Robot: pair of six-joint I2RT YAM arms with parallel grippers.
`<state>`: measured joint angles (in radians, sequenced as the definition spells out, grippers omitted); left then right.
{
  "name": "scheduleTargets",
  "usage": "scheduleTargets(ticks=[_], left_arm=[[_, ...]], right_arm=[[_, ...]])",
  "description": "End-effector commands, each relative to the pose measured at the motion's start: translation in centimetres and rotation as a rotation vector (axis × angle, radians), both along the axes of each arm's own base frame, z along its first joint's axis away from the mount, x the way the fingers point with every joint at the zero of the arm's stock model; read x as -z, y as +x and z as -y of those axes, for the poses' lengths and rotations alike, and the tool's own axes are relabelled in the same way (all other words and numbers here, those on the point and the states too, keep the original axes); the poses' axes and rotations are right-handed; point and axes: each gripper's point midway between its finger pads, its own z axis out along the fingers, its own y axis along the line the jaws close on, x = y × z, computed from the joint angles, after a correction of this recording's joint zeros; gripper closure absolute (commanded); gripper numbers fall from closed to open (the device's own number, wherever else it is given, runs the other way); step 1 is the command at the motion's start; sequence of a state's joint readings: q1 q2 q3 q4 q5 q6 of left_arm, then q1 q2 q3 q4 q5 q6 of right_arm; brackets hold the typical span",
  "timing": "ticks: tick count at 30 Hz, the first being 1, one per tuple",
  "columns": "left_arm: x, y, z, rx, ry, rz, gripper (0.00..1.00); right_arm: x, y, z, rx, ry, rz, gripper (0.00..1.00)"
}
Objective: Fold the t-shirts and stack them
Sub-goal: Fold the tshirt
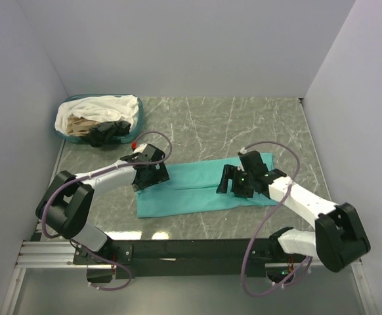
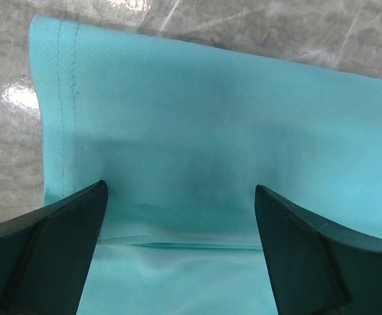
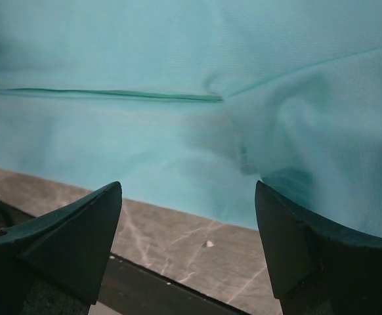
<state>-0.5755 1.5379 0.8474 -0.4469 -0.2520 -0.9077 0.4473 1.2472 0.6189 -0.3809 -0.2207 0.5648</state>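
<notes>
A plain teal-green t-shirt [image 1: 197, 187] lies on the marble table, folded into a long strip that runs from the near left to the far right. My left gripper [image 1: 150, 178] hovers open over the strip's left part. In the left wrist view the shirt [image 2: 197, 111] fills most of the frame, with a stitched hem at its left edge and a fold line between the open gripper [image 2: 180, 187]. My right gripper [image 1: 233, 185] is open above the strip's right part. In the right wrist view it [image 3: 188, 185] straddles the near edge of the shirt [image 3: 145, 52]. Neither gripper holds cloth.
An oval teal-rimmed basket [image 1: 130, 124] at the back left holds white [image 1: 106, 105], beige [image 1: 81, 125] and black [image 1: 109, 132] shirts in a heap. Bare marble [image 3: 178, 243] shows beside the shirt's near edge, then the table's dark front rail [image 3: 145, 282]. Grey walls enclose the table on three sides.
</notes>
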Motion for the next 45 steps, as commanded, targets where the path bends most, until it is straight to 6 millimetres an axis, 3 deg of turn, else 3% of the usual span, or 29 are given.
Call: scheduleTargets(ticks=[1,4,9,17,24,28,30,32,33,35,36,41,42,44,45], left_arm=[[-1.3,0.5,0.0,-0.015,-0.024,0.048,0.01],[-1.7,0.7,0.3,-0.004,-0.036,0.058,0.01],[-1.8,0.8,0.7,0.015,-0.047,0.058,0.0],[-1.6,0.7,0.7,0.043,-0.034,0.051,0.0],[0.1,-0.6,0.9,0.055,-0.064,0.005,0.01],[0.6,-1.3,1.4,0.06,-0.102,-0.01,0.01],[0.7,-1.7,1.7,0.044,-0.112,-0.025,0.01],[0.7,-2.2,2.3,0.05,-0.125,-0.036,0.01],[0.7,-2.4,2.6,0.054,-0.138,-0.04,0.0],[0.6,-3.0,3.6,0.068,-0.169,-0.047,0.01],[0.6,-3.1,4.0,0.07,-0.185,-0.053,0.0],[0.7,-4.6,7.5,0.144,-0.282,-0.102,0.01],[1.1,-5.1,8.0,0.162,-0.287,-0.118,0.0],[1.0,-5.7,9.8,0.208,-0.316,-0.132,0.01],[1.4,-6.0,10.5,0.221,-0.319,-0.149,0.01]], right_arm=[[-5.0,1.5,-1.8,-0.04,0.112,0.14,0.12],[-8.9,2.1,-1.2,-0.012,0.12,0.243,0.11],[-9.5,2.8,2.1,0.137,0.04,0.26,0.1],[-4.1,3.7,8.0,0.37,0.004,0.116,0.09],[-0.4,7.0,8.9,0.406,0.011,0.004,0.1],[1.6,10.7,9.3,0.426,-0.011,-0.063,0.11],[1.6,11.8,8.3,0.357,0.021,-0.087,0.14],[1.4,14.2,8.3,0.342,0.018,-0.091,0.14],[2.4,15.0,8.9,0.358,-0.022,-0.106,0.14],[1.2,18.1,9.1,0.364,-0.036,-0.086,0.14],[0.8,20.4,8.4,0.338,-0.01,-0.068,0.14],[0.5,25.8,6.9,0.225,-0.027,-0.06,0.15],[0.2,28.0,6.5,0.206,-0.027,-0.032,0.15],[0.2,28.8,5.1,0.155,-0.036,-0.033,0.16],[0.0,30.4,4.1,0.127,-0.026,-0.005,0.16]])
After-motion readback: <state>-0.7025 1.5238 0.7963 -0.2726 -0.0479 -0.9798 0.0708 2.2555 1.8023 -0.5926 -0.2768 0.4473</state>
